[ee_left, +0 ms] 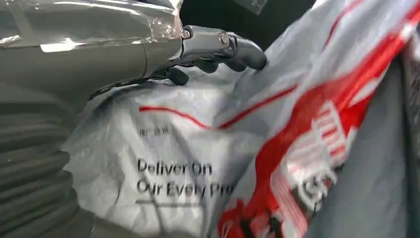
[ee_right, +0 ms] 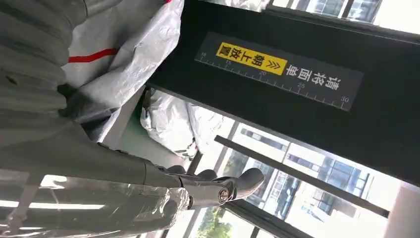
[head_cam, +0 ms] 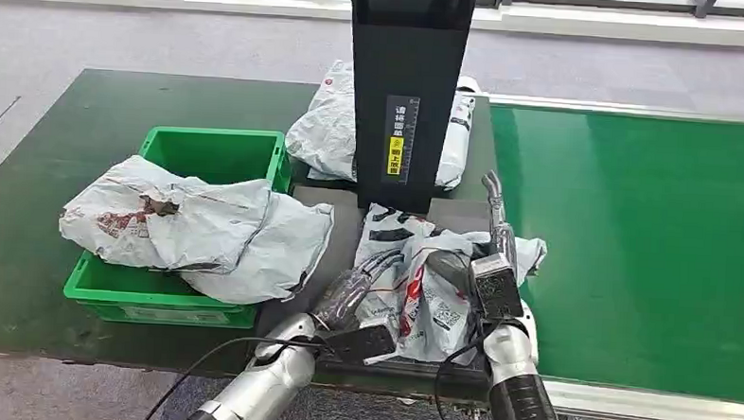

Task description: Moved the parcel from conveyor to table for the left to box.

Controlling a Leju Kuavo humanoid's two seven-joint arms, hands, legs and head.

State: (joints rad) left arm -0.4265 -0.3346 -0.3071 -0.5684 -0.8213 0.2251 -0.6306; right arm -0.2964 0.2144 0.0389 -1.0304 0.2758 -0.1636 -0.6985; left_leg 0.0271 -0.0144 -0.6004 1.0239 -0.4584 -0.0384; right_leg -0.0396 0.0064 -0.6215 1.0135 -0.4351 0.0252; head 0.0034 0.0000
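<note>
Both of my hands sit at the near table edge against the parcel [head_cam: 422, 278], a crumpled grey mailer with red print lying on the dark table [head_cam: 35, 252] just in front of the black upright stand [head_cam: 409, 88]. My left hand [head_cam: 350, 294] lies on the parcel's left side, fingers spread over the plastic; whether they actually grip it I cannot tell. My right hand [head_cam: 492, 244] is over the parcel's right part, fingers extended upward and apart, holding nothing. To the left, the green bin [head_cam: 209, 156] carries two grey parcels [head_cam: 197, 226] that overhang its left and right sides. Another grey bag [head_cam: 329, 123] lies behind the stand, partly hidden by it. The green conveyor [head_cam: 651, 232] runs along the right. Left wrist view: print partly blurred.
</note>
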